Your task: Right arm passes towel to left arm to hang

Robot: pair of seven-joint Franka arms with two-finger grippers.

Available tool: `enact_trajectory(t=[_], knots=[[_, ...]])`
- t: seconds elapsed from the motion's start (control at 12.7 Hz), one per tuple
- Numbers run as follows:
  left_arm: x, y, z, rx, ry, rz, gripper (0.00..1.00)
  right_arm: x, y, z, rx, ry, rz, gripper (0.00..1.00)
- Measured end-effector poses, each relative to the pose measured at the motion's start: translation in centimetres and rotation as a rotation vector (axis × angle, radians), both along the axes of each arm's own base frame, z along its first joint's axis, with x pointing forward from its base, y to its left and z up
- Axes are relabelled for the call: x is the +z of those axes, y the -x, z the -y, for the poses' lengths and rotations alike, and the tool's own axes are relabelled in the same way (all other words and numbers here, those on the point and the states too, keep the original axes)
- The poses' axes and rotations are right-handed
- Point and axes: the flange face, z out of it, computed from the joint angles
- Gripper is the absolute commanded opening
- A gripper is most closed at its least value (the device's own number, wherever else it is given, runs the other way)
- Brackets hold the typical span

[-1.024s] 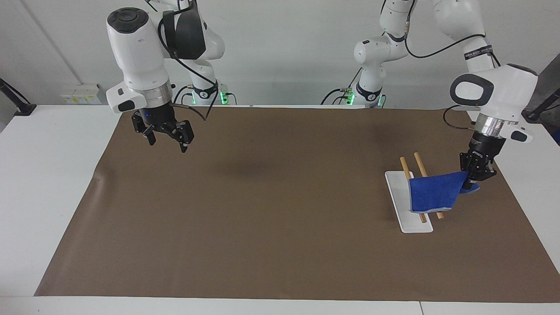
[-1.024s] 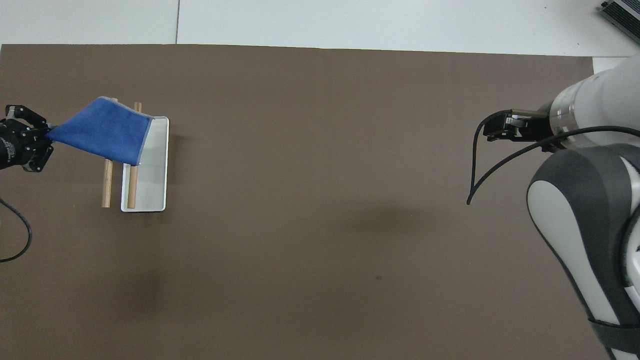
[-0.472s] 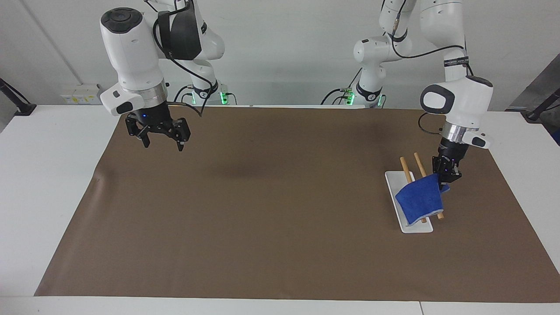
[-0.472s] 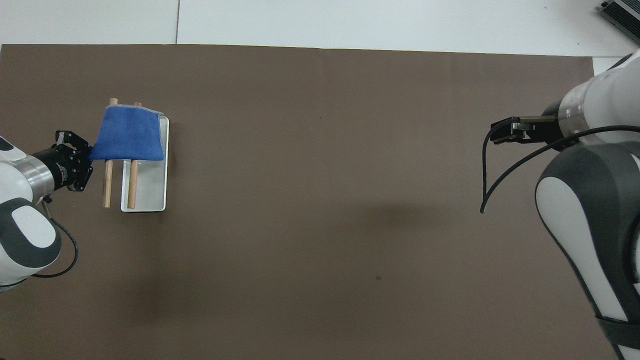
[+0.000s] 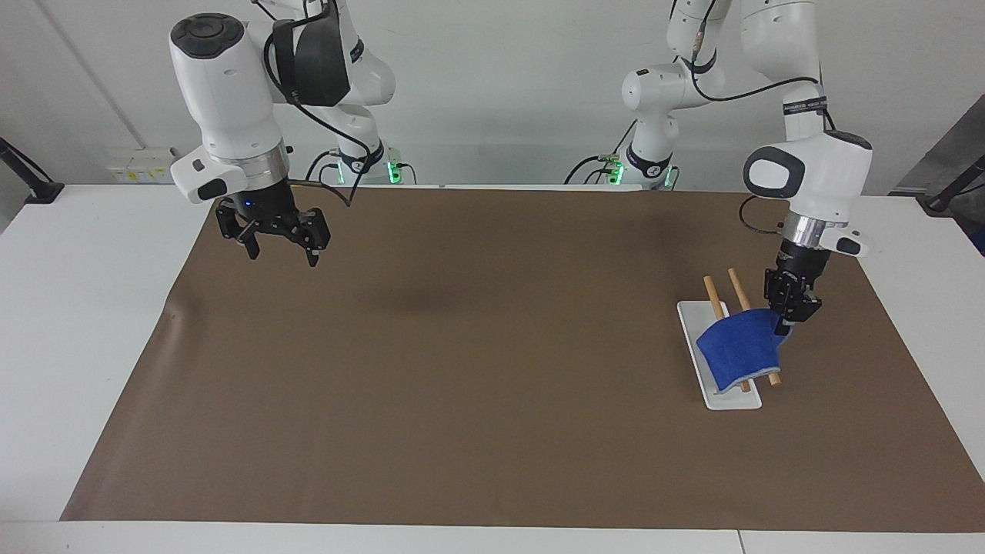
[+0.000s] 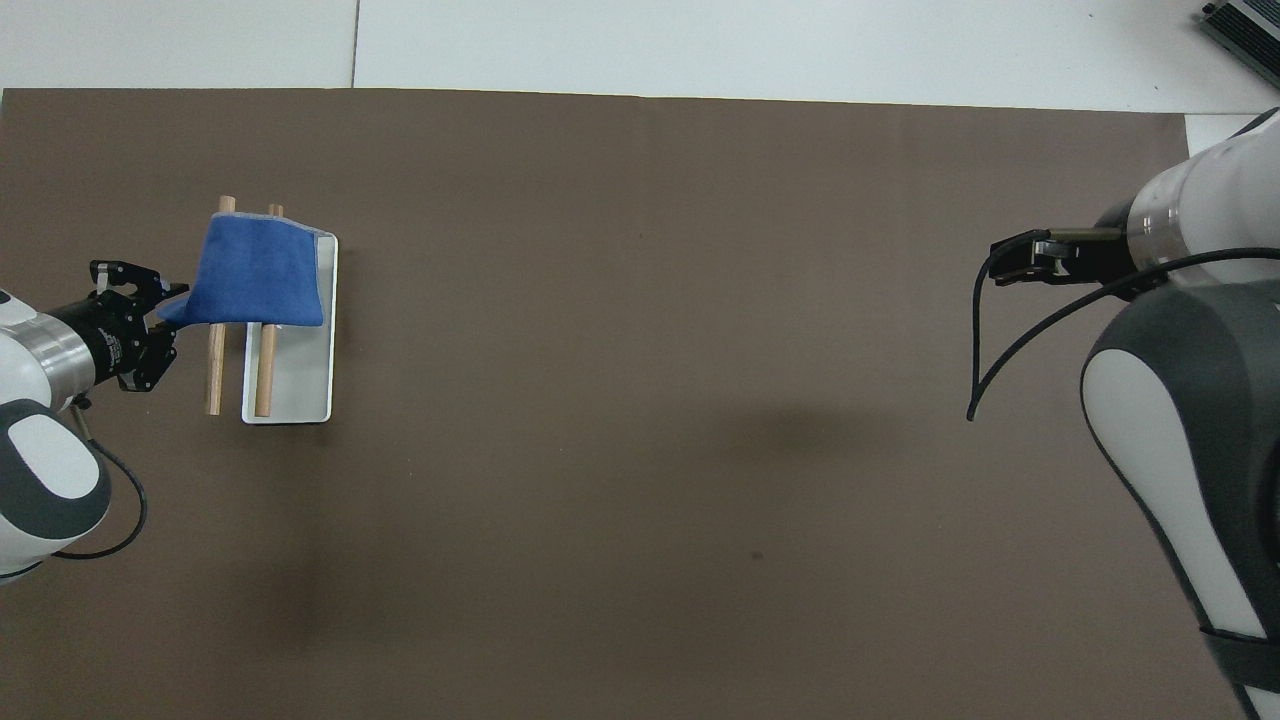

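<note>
The blue towel [image 5: 735, 350] lies draped over the two wooden rods [image 5: 712, 292] of a rack with a white base [image 5: 696, 323], toward the left arm's end of the table. It covers the middle of the rods. My left gripper [image 5: 785, 327] is low beside the rack and is opening at the towel's corner, which stretches out toward it. In the overhead view the towel [image 6: 260, 270], the rack base [image 6: 300, 380] and the left gripper [image 6: 165, 315] also show. My right gripper [image 5: 281, 254] [image 6: 1005, 265] is open and empty and waits above the mat at its own end.
A brown mat [image 5: 462, 385] covers most of the white table. The rack is the only thing standing on it. A black cable [image 6: 985, 340] hangs from the right wrist.
The left gripper brought the towel down from a raised, stretched hold onto the rods, then drew back a little with the corner. The right gripper shifted slightly toward its own end.
</note>
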Motion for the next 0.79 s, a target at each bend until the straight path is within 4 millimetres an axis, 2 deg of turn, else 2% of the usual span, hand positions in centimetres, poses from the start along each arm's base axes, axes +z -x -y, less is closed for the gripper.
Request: enact_trajectory(t=[0.39, 0.55, 0.63, 0.79], knots=[[0.0, 0.4, -2.8, 0.046, 0.008, -0.015, 0.89, 2.3, 1.7, -0.2, -0.022, 0.009, -0.022, 1.0], [0.8, 0.2, -3.9, 0.052, 0.028, -0.038, 0.89, 3.2, 2.2, -0.1, -0.027, 0.012, -0.038, 1.0], [2.3, -0.4, -4.8, 0.045, 0.055, -0.062, 0.89, 3.5, 2.4, 0.0, -0.029, 0.013, -0.043, 1.0], [6.7, -1.7, -6.1, 0.015, 0.099, -0.092, 0.89, 3.9, 2.5, 0.0, -0.03, 0.013, -0.041, 1.0]])
